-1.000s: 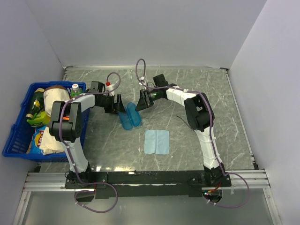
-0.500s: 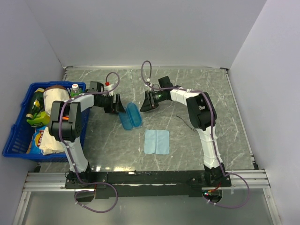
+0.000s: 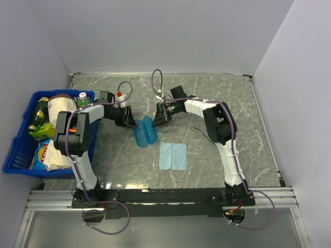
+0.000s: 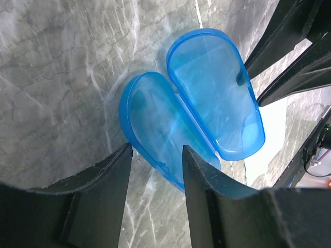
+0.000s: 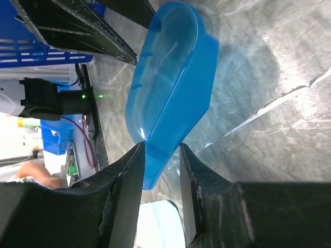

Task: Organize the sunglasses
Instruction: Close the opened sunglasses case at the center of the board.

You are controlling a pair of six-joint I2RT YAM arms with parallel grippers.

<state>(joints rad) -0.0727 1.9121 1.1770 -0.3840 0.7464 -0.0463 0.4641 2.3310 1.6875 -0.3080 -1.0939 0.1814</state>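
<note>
The blue translucent case [image 3: 145,130] lies open on the table, both halves up and empty. It also shows in the left wrist view [image 4: 212,93] and the right wrist view [image 5: 170,77]. My left gripper [image 3: 129,120] [image 4: 158,155] is open, its fingers either side of the left half's rim. My right gripper [image 3: 161,115] [image 5: 162,152] is open around the end of the right half, one finger touching it. The sunglasses [image 3: 199,131] show only as a thin black line beside my right arm.
A light-blue cloth [image 3: 172,156] lies flat in front of the case. A blue basket [image 3: 20,155] full of bottles and snack bags stands at the left edge. A small red-and-white cable fitting sits on my left arm. Walls close off three sides.
My right gripper swung right, then came back left onto the case's end. The case shifted slightly toward the front. My left gripper stayed at the case's left side.
</note>
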